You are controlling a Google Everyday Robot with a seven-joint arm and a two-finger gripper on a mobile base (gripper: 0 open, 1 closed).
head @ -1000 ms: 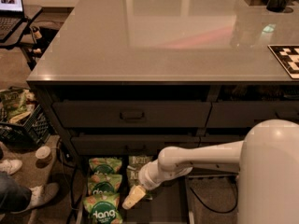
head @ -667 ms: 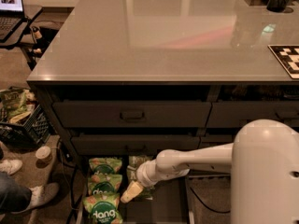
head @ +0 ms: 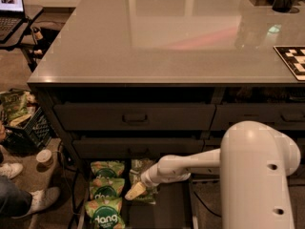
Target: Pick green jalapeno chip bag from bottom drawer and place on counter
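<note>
Task is at the reach stage, nothing lifted yet as far as I'm seeing. The white robot arm is stretching down from the right into the pulled-out wide dark grey-brown bottom drawer (head: 167,211). Its cream-tipped gripper (head: 136,191) is hanging low inside the drawer, tilting down and to the left.

The small dark olive-green crinkly jalapeno chip bag (head: 139,167) is lying in the drawer, directly under and just behind the jaws and partly covered by the wrist. I'm judging the gripper to be at or touching the bag's near edge. It is not grasping anything, though whether it is clenched or released I cannot tell from here, and the bag is showing no sign of being raised.

Left to do, by my guess: closing on the bag, lifting it clear of the drawer, carrying it up, setting it on the large glossy grey countertop (head: 167,42) far above and behind the jaws, then letting go.

Just left of the jaws, three brighter green snack bags (head: 106,191) are lying in a column. White "dang" lettering is reading clearly on the nearest one and partly on the middle one. The olive bag's lettering is not readable. A black-and-white checkered board (head: 293,61) is sitting at the counter's right edge, no text on it
</note>
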